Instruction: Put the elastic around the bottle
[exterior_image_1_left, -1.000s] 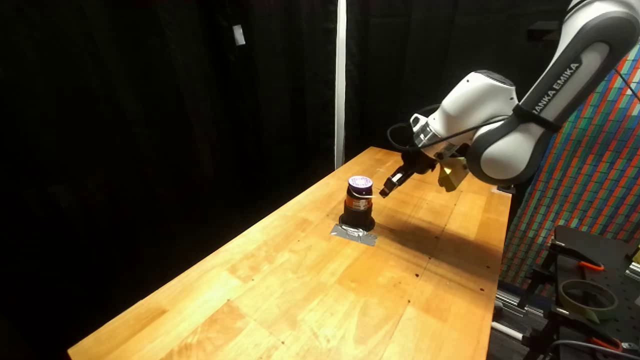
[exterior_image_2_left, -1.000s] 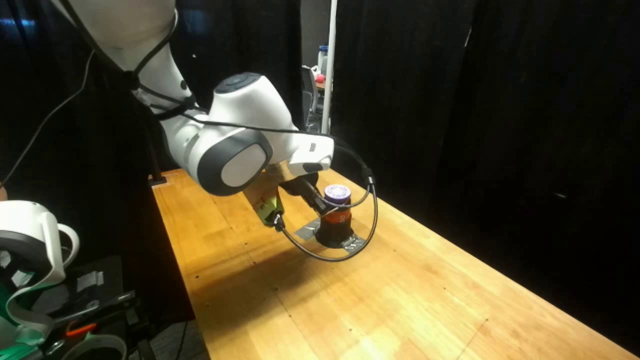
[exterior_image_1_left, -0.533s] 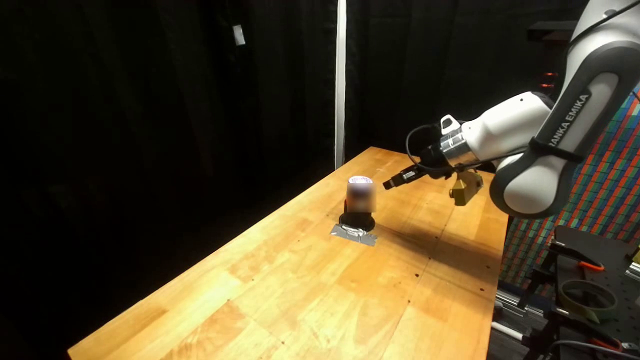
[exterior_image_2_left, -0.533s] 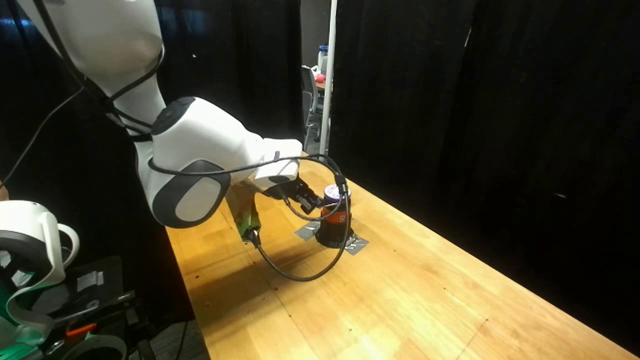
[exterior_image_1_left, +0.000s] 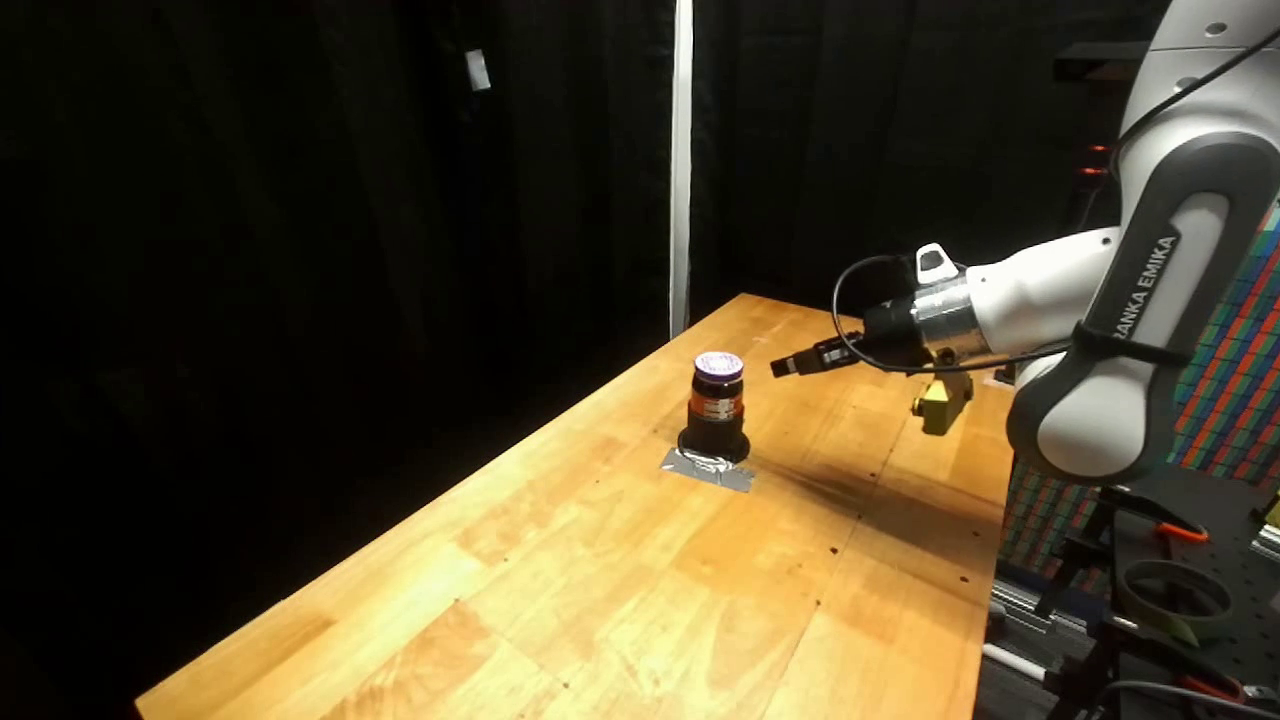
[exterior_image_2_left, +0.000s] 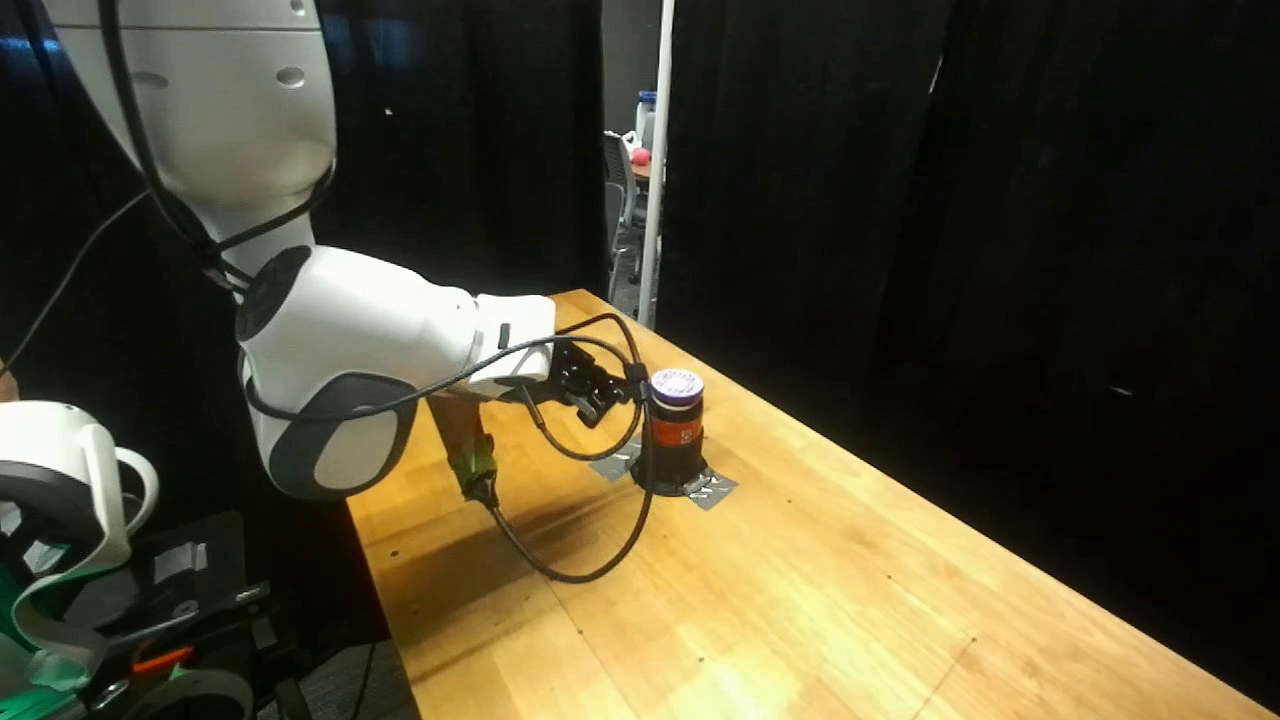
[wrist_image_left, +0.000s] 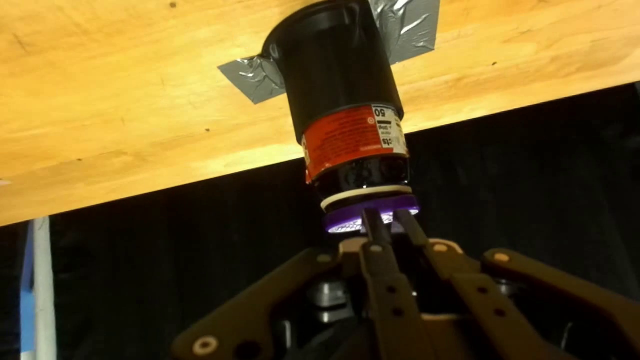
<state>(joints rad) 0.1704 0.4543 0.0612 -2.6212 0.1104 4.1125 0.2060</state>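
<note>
The bottle (exterior_image_1_left: 716, 404) is brown with an orange-red label and a purple cap. It stands upright in a black holder (exterior_image_1_left: 713, 438) on the table and shows in both exterior views, here too (exterior_image_2_left: 678, 432). In the wrist view the bottle (wrist_image_left: 350, 140) appears upside down. The pale elastic (wrist_image_left: 367, 191) sits around its neck, just below the cap; its far side is hidden. My gripper (wrist_image_left: 385, 214) is slightly open, with a gap between the fingertips and nothing held. In an exterior view the gripper (exterior_image_1_left: 780, 368) is beside the cap, apart from it.
Grey tape (exterior_image_1_left: 707, 470) fixes the holder to the wooden table (exterior_image_1_left: 620, 580). A looping black cable (exterior_image_2_left: 640, 520) from the arm hangs in front of the bottle in an exterior view. A dark cart with a tape roll (exterior_image_1_left: 1175, 597) stands beside the table.
The gripper has drawn back from the bottle and levelled out. The elastic, stretched from bottle to fingertips a second ago, has been let go and sits around the neck.
</note>
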